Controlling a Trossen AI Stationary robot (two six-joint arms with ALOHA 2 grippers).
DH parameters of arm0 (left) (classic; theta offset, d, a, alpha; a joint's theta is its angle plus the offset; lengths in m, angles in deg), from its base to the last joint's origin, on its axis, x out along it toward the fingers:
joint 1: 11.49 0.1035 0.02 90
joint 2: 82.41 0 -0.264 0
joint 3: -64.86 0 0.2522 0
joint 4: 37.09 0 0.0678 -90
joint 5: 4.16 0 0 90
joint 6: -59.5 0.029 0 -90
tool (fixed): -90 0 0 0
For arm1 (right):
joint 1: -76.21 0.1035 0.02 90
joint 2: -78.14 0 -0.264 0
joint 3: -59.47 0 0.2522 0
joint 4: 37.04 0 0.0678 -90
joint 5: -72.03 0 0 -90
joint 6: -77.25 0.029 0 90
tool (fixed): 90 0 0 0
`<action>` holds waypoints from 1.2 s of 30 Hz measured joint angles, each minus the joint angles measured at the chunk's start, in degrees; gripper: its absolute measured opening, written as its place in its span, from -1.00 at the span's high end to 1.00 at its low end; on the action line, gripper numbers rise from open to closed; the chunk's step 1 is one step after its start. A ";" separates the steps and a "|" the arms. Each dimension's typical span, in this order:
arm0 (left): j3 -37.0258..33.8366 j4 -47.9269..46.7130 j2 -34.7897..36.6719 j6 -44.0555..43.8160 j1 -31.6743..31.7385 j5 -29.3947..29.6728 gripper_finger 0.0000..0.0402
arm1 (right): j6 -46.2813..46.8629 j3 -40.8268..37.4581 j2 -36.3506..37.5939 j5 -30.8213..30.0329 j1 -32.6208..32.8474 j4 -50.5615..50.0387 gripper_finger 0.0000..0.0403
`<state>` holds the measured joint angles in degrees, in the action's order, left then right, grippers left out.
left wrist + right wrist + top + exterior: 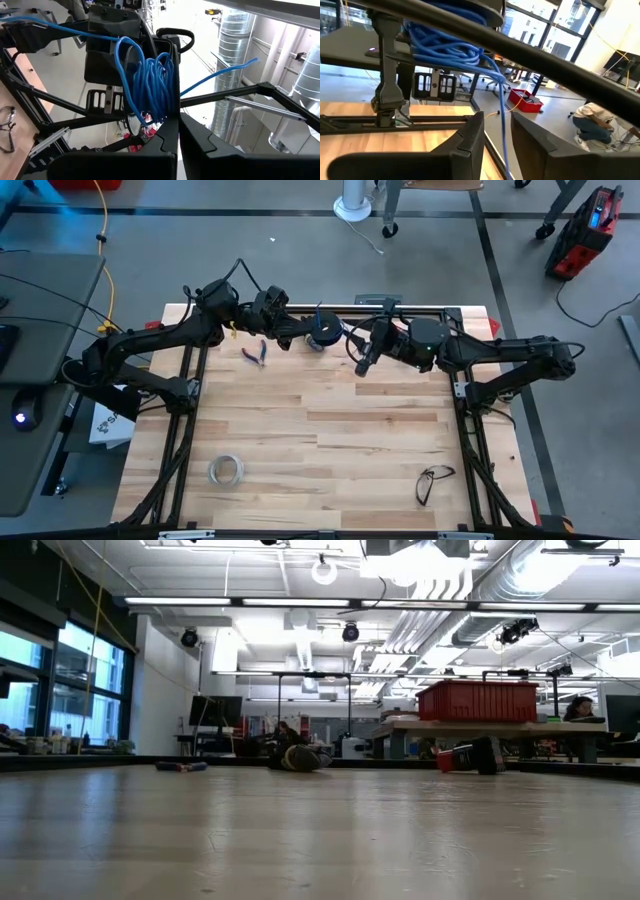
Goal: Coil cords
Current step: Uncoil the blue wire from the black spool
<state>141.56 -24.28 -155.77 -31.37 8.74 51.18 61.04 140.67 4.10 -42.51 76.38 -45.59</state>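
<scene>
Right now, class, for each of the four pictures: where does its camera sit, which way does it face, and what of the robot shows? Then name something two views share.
High view: above, facing down on the table; both arms, left gripper and right gripper meeting at the far edge.
Low view: at tabletop height, facing level into the room; no clear arm.
Left wrist view: on the left wrist, facing the blue wire coiled on the spool; own fingers shut.
Right wrist view: on the right wrist, looking roughly level at the wire; own fingers.
Shared: both wrist views show the blue wire.
</scene>
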 joint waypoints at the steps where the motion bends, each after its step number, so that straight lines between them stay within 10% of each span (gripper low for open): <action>1: 0.00 0.00 0.00 0.00 0.00 -0.01 1.00 | 0.62 0.00 0.00 0.18 0.00 0.00 0.56; 15: 0.00 0.00 0.00 0.00 0.00 -0.05 1.00 | 1.14 0.00 -0.20 0.95 0.00 0.02 0.96; 36: -0.02 -12.22 0.24 13.78 1.55 -7.44 0.68 | 6.35 0.00 8.28 -1.99 0.00 -8.31 1.00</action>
<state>141.54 -36.50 -155.53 -17.59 10.29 43.73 67.38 140.67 12.37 -44.50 76.38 -53.90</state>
